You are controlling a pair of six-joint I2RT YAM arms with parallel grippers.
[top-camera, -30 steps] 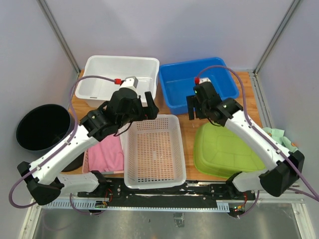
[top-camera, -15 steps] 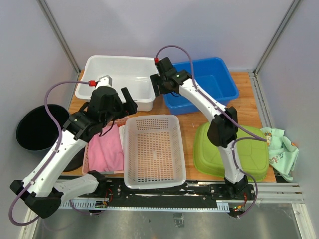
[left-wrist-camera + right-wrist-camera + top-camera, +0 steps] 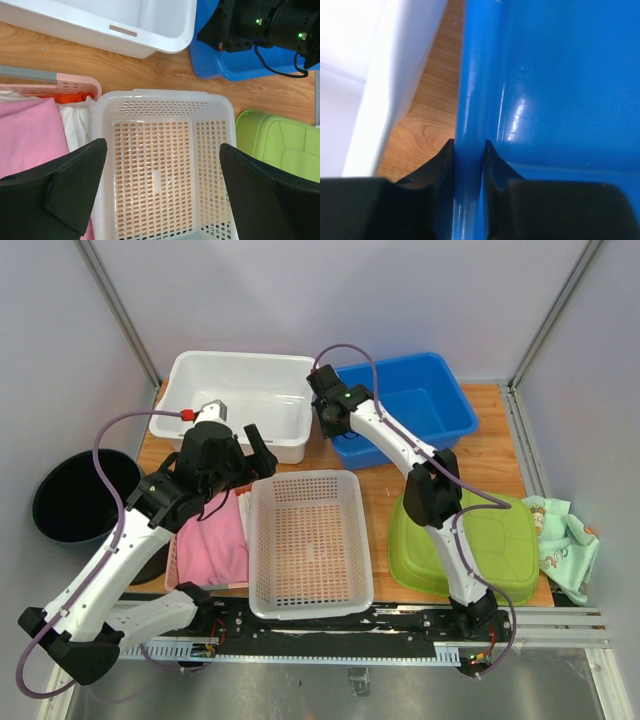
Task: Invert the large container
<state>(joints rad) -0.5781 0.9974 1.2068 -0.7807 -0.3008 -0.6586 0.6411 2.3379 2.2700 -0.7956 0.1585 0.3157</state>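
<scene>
The large container [image 3: 430, 405] is a blue tub standing upright at the back right of the table. My right gripper [image 3: 327, 428] is at its left rim. In the right wrist view the right gripper [image 3: 469, 145] is shut on the rim of the blue container [image 3: 560, 90], one fingertip [image 3: 445, 155] on the outside and the other on the inside. My left gripper [image 3: 262, 452] hovers over the far end of a white perforated basket [image 3: 308, 540]. In the left wrist view the left gripper [image 3: 162, 150] stands wide open above that basket [image 3: 160, 170], holding nothing.
A white bin [image 3: 235, 400] stands right beside the blue tub's left side. A green tub [image 3: 470, 545] lies upside down at the front right, with a mint cloth [image 3: 565, 535] beyond it. A pink basket of cloths [image 3: 210, 540] and a black bucket [image 3: 75, 495] sit on the left.
My right arm swung from above the green tub to the blue container's left rim and shut on it. My left arm drew back to the left, still open.
</scene>
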